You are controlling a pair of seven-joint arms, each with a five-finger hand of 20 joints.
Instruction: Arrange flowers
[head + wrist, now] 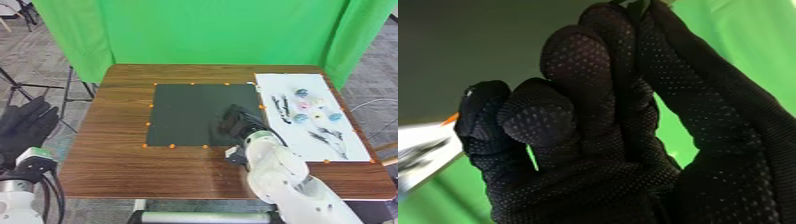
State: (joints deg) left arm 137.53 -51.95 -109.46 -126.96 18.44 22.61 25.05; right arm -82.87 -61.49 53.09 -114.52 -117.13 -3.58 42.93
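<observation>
In the head view my right hand [236,121] is over the right part of the dark green mat [188,112]. In the right wrist view, the thumb and fingertips of my right hand [602,145] meet around a thin dark green stem [636,7]; its far end is hidden. Pale blue flowers [335,117], a pink flower [304,106] and dark sprigs [330,141] lie on the white sheet [306,151] at the right. My left hand [27,122] stands off the table at the left, fingers straight.
The brown wooden table [111,165] carries both the mat and the sheet, with small orange markers [172,146] along their edges. A green curtain [213,35] hangs behind it. Black tripod legs [31,90] stand on the floor at the left.
</observation>
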